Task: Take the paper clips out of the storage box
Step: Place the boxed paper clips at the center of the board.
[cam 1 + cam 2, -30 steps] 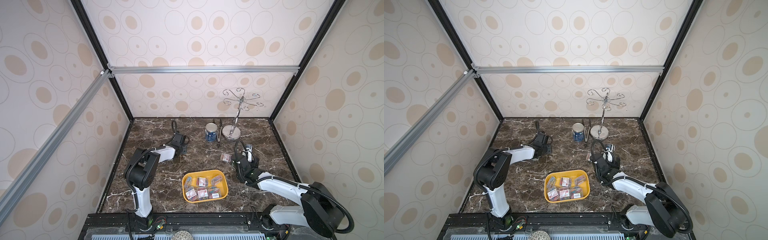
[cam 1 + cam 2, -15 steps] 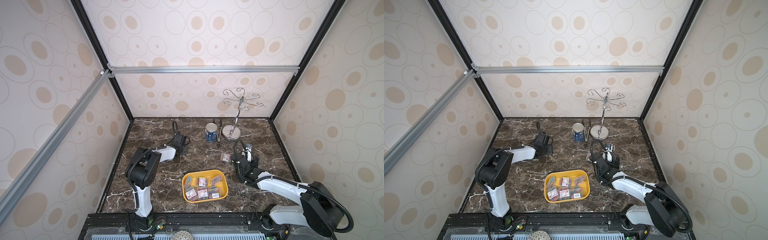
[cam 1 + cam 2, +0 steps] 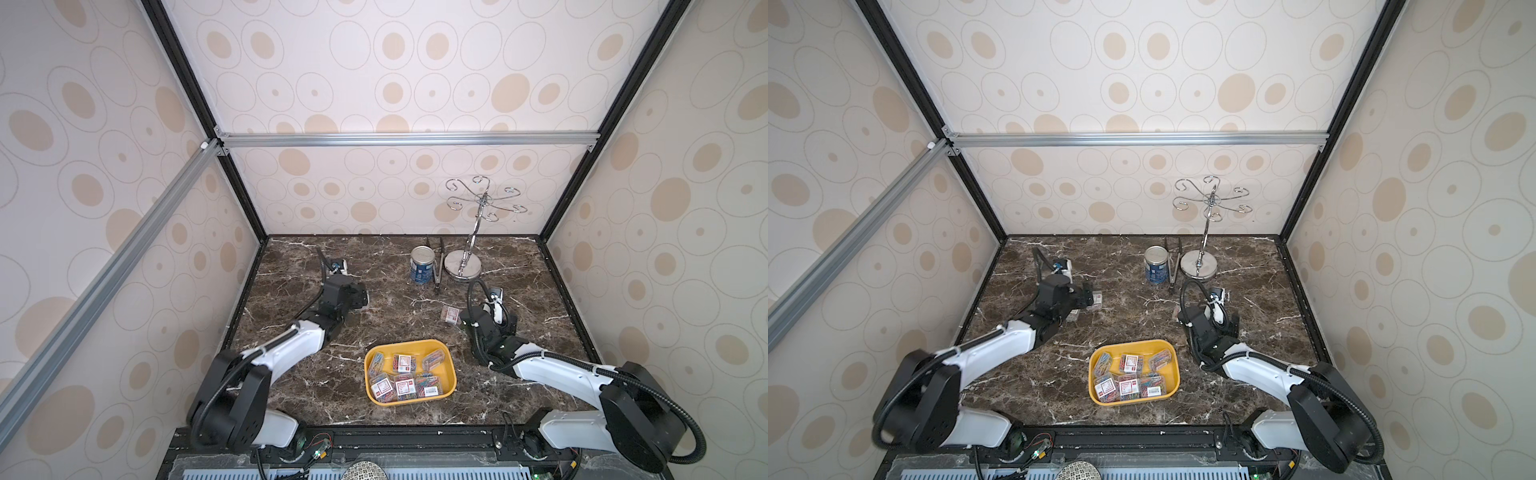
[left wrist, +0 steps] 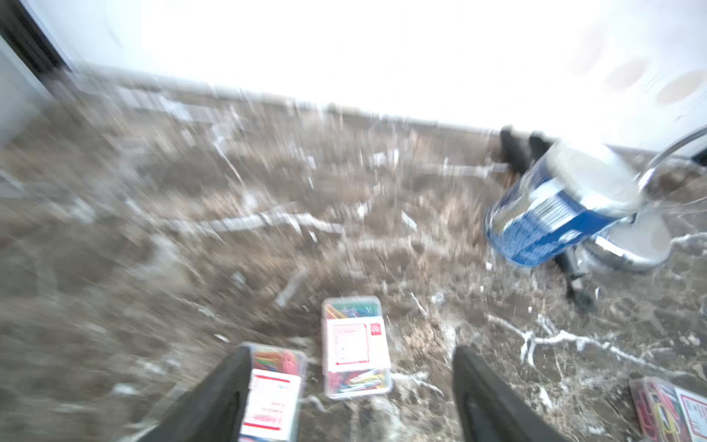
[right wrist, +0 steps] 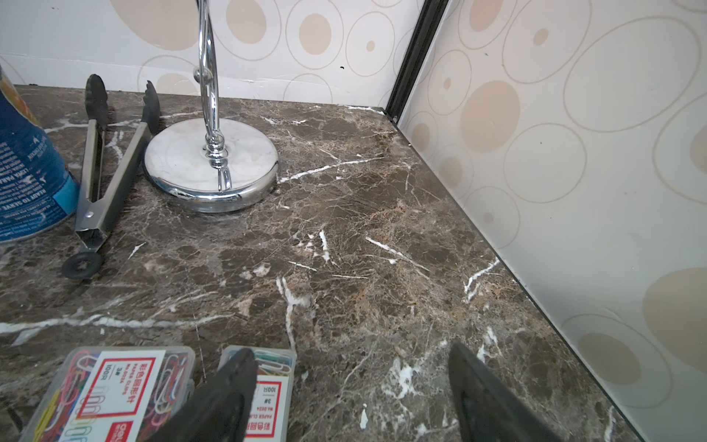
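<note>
Most of the clips (image 3: 405,363) are sitting in the yellow box (image 3: 405,343). The box is on the worktop (image 3: 415,307) near the front edge, between the two arms. A few cases (image 4: 355,346) are already out on the marble. Two lie by the left tool (image 4: 350,356): one between its fingers (image 4: 223,386) in the wrist view, and one right beside a finger, partly hidden by it. That view is pretty blurry, but the left tool is clearly spread wide and pinching nothing. Two more cases lie by the right tool (image 5: 350,352). It's also spread and empty, with one finger covering part of a case. Further back, a blue can (image 3: 420,270), tongs (image 3: 437,274) and a chrome stand (image 3: 462,264) sit close together.
</note>
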`<control>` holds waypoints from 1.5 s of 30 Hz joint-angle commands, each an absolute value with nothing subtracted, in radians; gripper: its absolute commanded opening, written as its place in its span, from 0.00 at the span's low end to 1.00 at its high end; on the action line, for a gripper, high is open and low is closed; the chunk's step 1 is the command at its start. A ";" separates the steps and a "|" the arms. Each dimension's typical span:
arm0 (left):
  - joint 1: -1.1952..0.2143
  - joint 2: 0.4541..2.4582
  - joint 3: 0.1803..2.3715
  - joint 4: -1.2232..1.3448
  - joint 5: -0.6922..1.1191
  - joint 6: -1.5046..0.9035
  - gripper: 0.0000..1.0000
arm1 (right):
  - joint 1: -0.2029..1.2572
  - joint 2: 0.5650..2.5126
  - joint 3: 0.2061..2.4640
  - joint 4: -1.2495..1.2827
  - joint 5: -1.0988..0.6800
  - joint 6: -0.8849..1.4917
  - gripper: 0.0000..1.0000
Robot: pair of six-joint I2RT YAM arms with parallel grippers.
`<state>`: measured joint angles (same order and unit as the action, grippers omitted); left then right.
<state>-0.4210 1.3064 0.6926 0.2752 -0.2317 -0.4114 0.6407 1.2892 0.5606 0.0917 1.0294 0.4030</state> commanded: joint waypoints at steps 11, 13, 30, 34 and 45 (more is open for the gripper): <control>-0.406 0.808 0.187 0.591 -0.643 -0.347 1.00 | 0.669 1.140 0.440 0.225 1.038 0.386 0.85; -0.391 0.802 0.138 0.637 -0.668 -0.370 1.00 | 0.669 1.084 0.401 0.243 1.035 0.394 0.91; -0.356 0.869 0.168 0.590 -0.629 -0.457 1.00 | 0.797 0.900 0.530 -0.129 0.619 0.530 0.84; -0.355 0.844 0.150 0.600 -0.627 -0.458 1.00 | 1.004 0.892 0.566 -0.078 0.666 0.493 0.73; -0.354 0.856 0.157 0.592 -0.627 -0.466 1.00 | 1.246 1.449 0.946 -0.358 0.758 0.587 0.57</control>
<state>-0.3641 0.8608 0.1516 0.5819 -0.6128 -0.4438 1.2373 1.3792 0.8940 -0.1925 0.7227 0.5148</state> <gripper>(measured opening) 0.993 0.578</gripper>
